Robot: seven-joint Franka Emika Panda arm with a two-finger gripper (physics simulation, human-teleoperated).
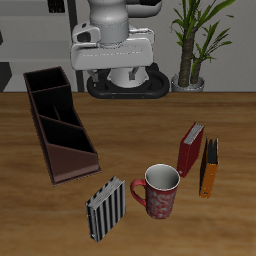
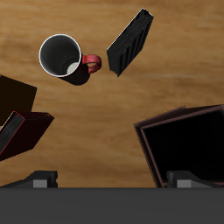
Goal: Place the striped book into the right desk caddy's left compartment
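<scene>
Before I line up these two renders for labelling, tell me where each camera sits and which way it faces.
Exterior view: sits in front of the table and above it, looking down and back at the striped book, the mug, the left desk caddy and two more books; the robot's white base and arm show at the back.
Wrist view: sits on the arm, looking straight down at the tabletop; only the gripper's fingertips show.
Shared: the striped book, the mug and the caddy.
</scene>
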